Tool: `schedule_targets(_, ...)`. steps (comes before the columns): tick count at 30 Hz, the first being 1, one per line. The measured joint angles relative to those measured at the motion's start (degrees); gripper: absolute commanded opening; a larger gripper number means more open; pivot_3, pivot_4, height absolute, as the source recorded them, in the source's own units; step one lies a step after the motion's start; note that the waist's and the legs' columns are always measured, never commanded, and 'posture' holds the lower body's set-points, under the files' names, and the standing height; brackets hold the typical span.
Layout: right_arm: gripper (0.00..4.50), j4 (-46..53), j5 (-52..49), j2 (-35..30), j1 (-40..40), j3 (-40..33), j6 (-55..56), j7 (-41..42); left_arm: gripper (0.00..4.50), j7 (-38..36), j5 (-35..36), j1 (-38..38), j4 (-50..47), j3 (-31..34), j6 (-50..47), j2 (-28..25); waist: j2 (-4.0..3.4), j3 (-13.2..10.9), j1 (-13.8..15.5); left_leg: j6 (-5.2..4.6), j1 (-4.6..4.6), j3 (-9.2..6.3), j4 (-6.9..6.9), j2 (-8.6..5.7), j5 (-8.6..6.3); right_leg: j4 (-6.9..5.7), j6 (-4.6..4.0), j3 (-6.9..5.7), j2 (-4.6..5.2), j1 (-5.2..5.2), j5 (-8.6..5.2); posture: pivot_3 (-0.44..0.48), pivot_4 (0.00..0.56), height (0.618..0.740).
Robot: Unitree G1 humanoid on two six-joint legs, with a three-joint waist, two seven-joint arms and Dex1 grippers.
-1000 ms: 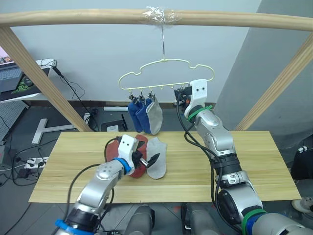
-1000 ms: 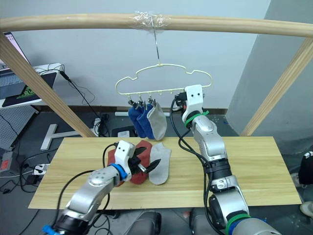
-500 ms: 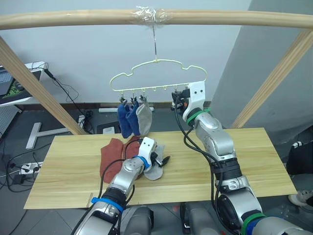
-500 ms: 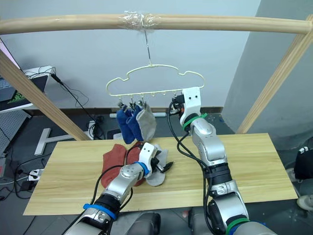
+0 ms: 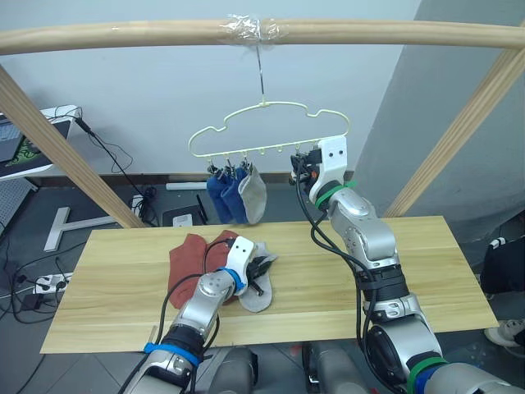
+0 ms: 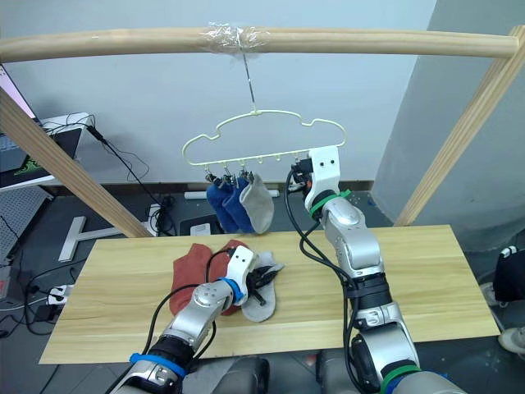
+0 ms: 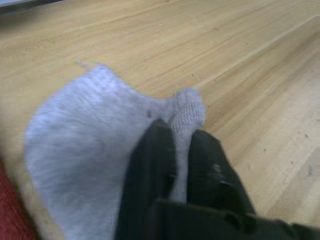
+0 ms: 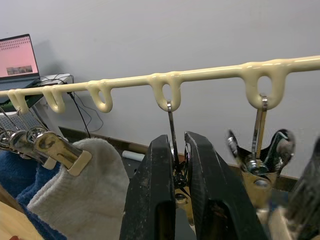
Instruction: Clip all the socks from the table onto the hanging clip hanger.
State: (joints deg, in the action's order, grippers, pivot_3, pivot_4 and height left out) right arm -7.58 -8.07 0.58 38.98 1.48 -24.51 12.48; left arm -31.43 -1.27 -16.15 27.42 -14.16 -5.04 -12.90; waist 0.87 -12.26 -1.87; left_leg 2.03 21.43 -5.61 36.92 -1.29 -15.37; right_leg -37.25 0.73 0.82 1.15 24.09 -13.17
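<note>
Since a moment ago the left claw (image 7: pixel 179 150) has been brought down and closed on the edge of the light grey knit sock (image 5: pixel 256 289) lying on the long light-wood surface (image 5: pixel 426 263), so lifting is judged next. The right claw (image 8: pixel 178 172) is kept pinched on a metal clip of the pale-yellow wire hanger (image 5: pixel 267 123) at twelve o'clock. Two rust-red socks (image 5: pixel 187 261) lie at nine o'clock; open room is left toward three o'clock.

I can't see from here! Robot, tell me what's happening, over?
Left pincer shut on grey sock on table. Right pincer squeezing a clip on the hanger. Three socks hung. Nothing in the way.
</note>
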Motion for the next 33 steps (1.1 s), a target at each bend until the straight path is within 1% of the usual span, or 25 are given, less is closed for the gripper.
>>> schedule_targets(6,0.06,0.4,-1.0,-1.9,0.1,-0.3,-1.3,1.5,0.03,-4.0,3.0,4.3,-5.6,-0.1,-0.4,1.5,-0.01,0.0,0.1,0.00,0.14,-0.07,0.01,-0.01,0.00,0.05,-0.01,-0.04,0.00,0.06,0.01,0.014,0.214,0.740)
schedule_targets(11,0.06,2.4,-6.7,-5.3,3.2,-4.5,-11.6,2.8,0.03,-5.3,3.7,3.3,-18.4,-0.1,10.2,1.3,0.00,0.0,0.5,0.01,0.26,-0.12,0.07,-0.02,0.01,0.10,-0.03,-0.05,0.03,0.09,0.03,0.009,0.208,0.740)
schedule_targets(14,0.06,3.5,-10.4,-6.5,5.2,-6.3,-18.5,3.7,0.03,-5.4,2.9,2.5,-22.3,-0.7,14.2,1.2,-0.01,0.0,0.3,0.00,0.26,-0.09,0.02,-0.02,0.00,0.13,-0.03,-0.04,0.03,0.10,0.02,0.009,0.208,0.740)
schedule_targets(20,0.06,5.0,-18.1,-6.6,8.2,-11.2,-32.3,2.8,0.03,-4.1,-0.1,1.9,-22.5,-1.7,19.0,1.0,-0.01,0.0,0.2,-0.01,0.30,-0.08,0.01,-0.01,0.00,0.12,-0.03,-0.12,0.02,0.11,0.02,-0.003,0.200,0.740)
schedule_targets(25,0.06,5.0,-23.6,-4.8,10.0,-17.0,-41.6,-0.7,0.03,-1.8,-3.5,-0.8,-21.9,-1.8,25.1,1.1,-0.01,0.0,0.3,-0.02,0.33,0.01,0.05,-0.03,0.00,0.12,-0.02,-0.11,0.02,0.11,0.03,-0.004,0.201,0.740)
schedule_targets(29,0.06,5.1,-25.9,-5.0,10.9,-19.8,-45.2,-2.7,0.03,-0.1,-6.3,-2.3,-21.1,-2.2,30.7,0.7,-0.01,0.0,0.4,-0.02,0.33,0.07,0.04,-0.04,0.00,0.13,-0.02,-0.11,0.02,0.11,0.03,-0.011,0.202,0.740)
schedule_targets(33,0.06,4.9,-27.1,-5.6,11.3,-21.1,-46.5,-3.5,0.03,1.0,-8.0,-2.3,-20.4,-2.8,33.9,-0.2,-0.01,0.0,0.3,-0.03,0.34,0.08,0.03,-0.04,0.00,0.12,-0.02,-0.14,0.02,0.11,0.03,-0.014,0.202,0.740)
